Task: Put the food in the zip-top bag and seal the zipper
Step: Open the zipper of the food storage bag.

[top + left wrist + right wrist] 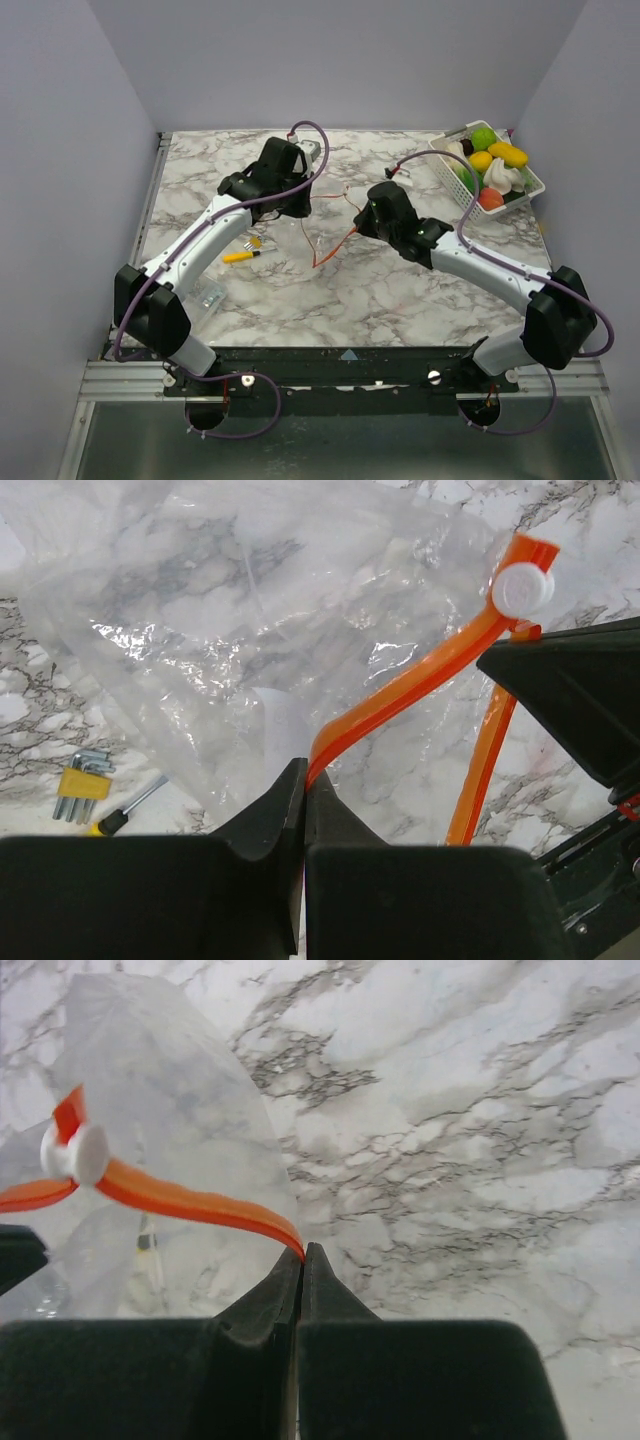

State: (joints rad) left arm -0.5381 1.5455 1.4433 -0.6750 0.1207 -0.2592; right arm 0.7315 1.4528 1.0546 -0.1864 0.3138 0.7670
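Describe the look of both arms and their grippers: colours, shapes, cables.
Both the left arm and right arm have white tubular links between bulky black joint housings. A purple cable loops along each. The left gripper and right gripper are matte black, with fingers tapering to a wedge.

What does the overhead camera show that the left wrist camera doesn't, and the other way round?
Only overhead: the white basket of toy food at the table's far right corner. Only left wrist: the left pincer shut on the orange zipper, and the zipper's white slider, which is too small to pick out from above. Both: the clear bag held up over the marble table by its orange strip.
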